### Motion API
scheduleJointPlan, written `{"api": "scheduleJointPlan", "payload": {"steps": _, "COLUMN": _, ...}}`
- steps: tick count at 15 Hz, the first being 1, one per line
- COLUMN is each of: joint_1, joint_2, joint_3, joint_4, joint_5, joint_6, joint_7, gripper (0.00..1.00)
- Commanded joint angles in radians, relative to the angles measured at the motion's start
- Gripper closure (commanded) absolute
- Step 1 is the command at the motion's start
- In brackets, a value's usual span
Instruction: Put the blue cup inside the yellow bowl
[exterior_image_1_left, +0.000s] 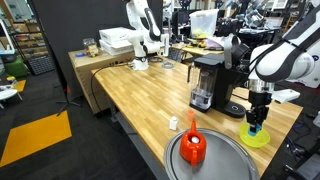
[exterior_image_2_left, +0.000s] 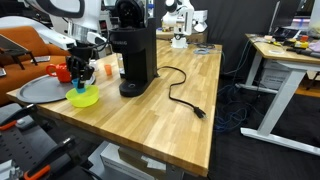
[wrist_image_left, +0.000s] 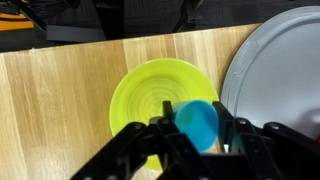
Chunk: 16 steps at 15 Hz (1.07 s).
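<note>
The yellow bowl (wrist_image_left: 150, 100) lies on the wooden table next to the grey tray; it also shows in both exterior views (exterior_image_1_left: 257, 138) (exterior_image_2_left: 84, 97). My gripper (wrist_image_left: 192, 135) is shut on the blue cup (wrist_image_left: 198, 124) and holds it just above the bowl's rim side near the tray. In an exterior view the gripper (exterior_image_1_left: 257, 124) hangs straight down over the bowl, and the cup (exterior_image_2_left: 82, 86) shows between the fingers right above the bowl.
The large round grey tray (wrist_image_left: 275, 70) lies beside the bowl and carries the orange-red vessel (exterior_image_1_left: 193, 148). A small white bottle (exterior_image_1_left: 173, 124) stands near it. A black coffee machine (exterior_image_2_left: 133, 55) with a cable stands close to the bowl.
</note>
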<state>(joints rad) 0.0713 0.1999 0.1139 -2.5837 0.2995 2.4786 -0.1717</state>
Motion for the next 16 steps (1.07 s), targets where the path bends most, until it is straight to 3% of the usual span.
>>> {"api": "scheduleJointPlan", "payload": {"steps": 1, "joint_1": -0.025, "joint_2": 0.011, "joint_3": -0.009, "joint_4": 0.005, "joint_5": -0.003, "joint_6": -0.007, "joint_7": 0.009, "gripper": 0.36}}
{"api": "scheduleJointPlan", "payload": {"steps": 2, "joint_1": -0.026, "joint_2": 0.011, "joint_3": -0.011, "joint_4": 0.004, "joint_5": -0.002, "joint_6": -0.007, "joint_7": 0.009, "gripper": 0.26}}
{"api": "scheduleJointPlan", "payload": {"steps": 6, "joint_1": -0.031, "joint_2": 0.007, "joint_3": -0.007, "joint_4": 0.001, "joint_5": 0.011, "joint_6": -0.007, "joint_7": -0.003, "gripper": 0.0}}
{"api": "scheduleJointPlan", "payload": {"steps": 16, "joint_1": -0.024, "joint_2": -0.101, "joint_3": 0.004, "joint_4": -0.067, "joint_5": 0.036, "joint_6": -0.014, "joint_7": -0.009, "gripper": 0.0}}
